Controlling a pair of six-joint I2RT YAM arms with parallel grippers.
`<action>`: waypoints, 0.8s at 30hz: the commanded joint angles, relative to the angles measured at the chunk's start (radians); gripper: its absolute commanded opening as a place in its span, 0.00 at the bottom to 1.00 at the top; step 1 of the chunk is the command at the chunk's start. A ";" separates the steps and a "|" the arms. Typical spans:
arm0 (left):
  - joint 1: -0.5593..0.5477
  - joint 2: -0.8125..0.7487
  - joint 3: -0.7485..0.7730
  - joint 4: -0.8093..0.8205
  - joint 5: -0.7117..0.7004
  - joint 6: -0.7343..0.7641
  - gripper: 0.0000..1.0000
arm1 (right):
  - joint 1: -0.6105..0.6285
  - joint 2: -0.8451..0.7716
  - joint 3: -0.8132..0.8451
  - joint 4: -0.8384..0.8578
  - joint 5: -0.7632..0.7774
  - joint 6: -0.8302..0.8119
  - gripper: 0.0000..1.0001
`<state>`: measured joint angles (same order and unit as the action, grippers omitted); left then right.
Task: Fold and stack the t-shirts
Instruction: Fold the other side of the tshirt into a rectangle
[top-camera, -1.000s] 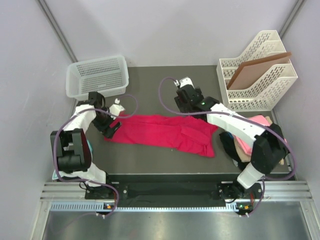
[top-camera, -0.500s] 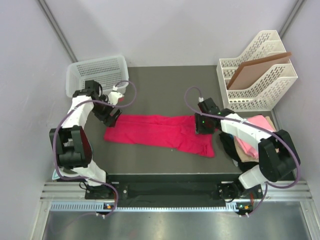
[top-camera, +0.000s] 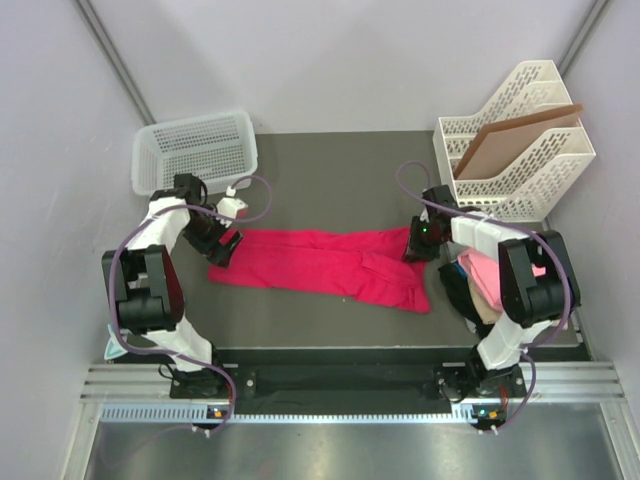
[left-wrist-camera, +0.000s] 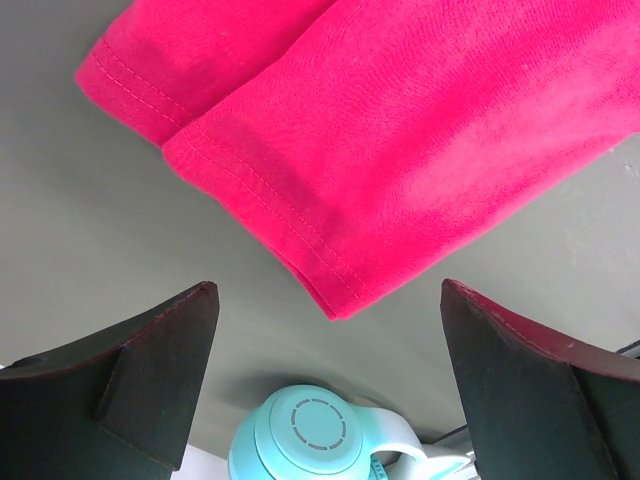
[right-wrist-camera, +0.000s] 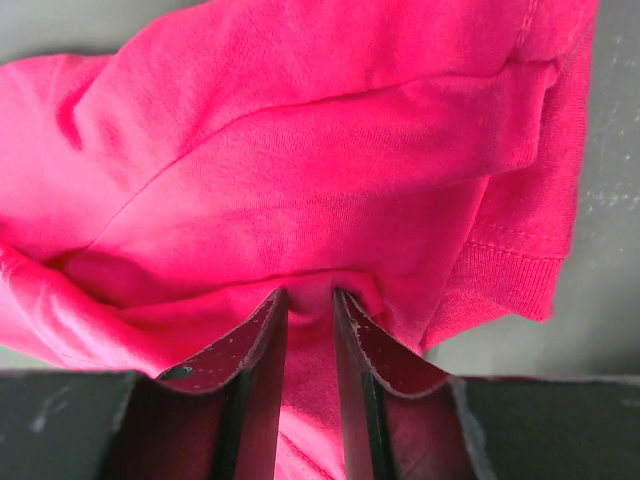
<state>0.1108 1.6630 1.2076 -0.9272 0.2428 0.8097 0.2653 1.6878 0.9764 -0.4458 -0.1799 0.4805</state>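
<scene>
1. Well to the left, at the far corner of the dark surface (top-camera: 320, 180), stands a white mesh basket (top-camera: 195, 150).
2. Just in front of the basket, the left gripper (top-camera: 222, 247) hangs over the left end of the crimson t-shirt (top-camera: 320, 262). Its wrist view shows the jaws spread wide with nothing between them. The shirt's hemmed corner lies flat on the surface below them, apart from both fingers. A round teal object (left-wrist-camera: 305, 435) shows at the bottom edge of that view.
3. The crimson t-shirt lies as a long, narrow band across the middle of the surface, flat at its left end and wider and bunched at its right.
4. The right gripper (top-camera: 420, 243) sits at the far edge of that right end. In its wrist view the jaws are almost together over the crimson cloth, not gripping it.
5. Just right of it, at the edge of the surface, other shirts lie in a heap: a black t-shirt (top-camera: 455, 292), a light pink t-shirt (top-camera: 488, 278) and a beige t-shirt (top-camera: 492, 312).
6. At the far right corner stands a white file rack (top-camera: 530, 180) holding a brown board (top-camera: 510, 140).
</scene>
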 joint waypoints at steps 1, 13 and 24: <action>0.006 -0.042 0.004 0.007 0.004 0.005 0.96 | -0.001 0.040 0.027 0.022 0.075 -0.051 0.26; -0.029 -0.062 0.040 -0.013 0.030 -0.018 0.97 | 0.006 -0.318 0.062 -0.123 0.221 -0.056 0.42; -0.040 -0.066 -0.017 0.027 -0.008 -0.012 0.97 | 0.055 -0.389 -0.215 -0.050 0.062 0.018 0.43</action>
<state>0.0708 1.6424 1.2125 -0.9306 0.2409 0.7986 0.3038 1.2800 0.8089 -0.5320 -0.0586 0.4652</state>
